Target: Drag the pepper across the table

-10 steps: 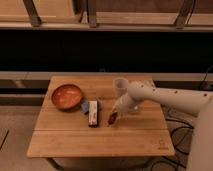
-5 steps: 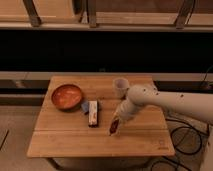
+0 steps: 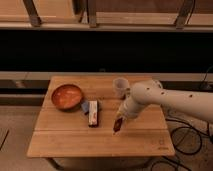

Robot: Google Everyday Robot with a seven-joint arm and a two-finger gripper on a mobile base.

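The pepper [image 3: 118, 125] is a small dark red chili held above the light wooden table [image 3: 65, 142], near the middle toward the front. My gripper [image 3: 120, 120] comes in from the right on a white arm and sits right on top of the pepper's upper end. The pepper's lower tip shows below the gripper.
An orange bowl [image 3: 66, 96] stands at the table's back left. A white-and-red packet [image 3: 93, 113] lies just left of the pepper. A small pale cup [image 3: 120, 86] stands at the back, behind the arm. Cables lie on the floor at the right.
The gripper and the pepper have moved together toward the table's front edge, away from the cup. The bowl and packet have not moved.
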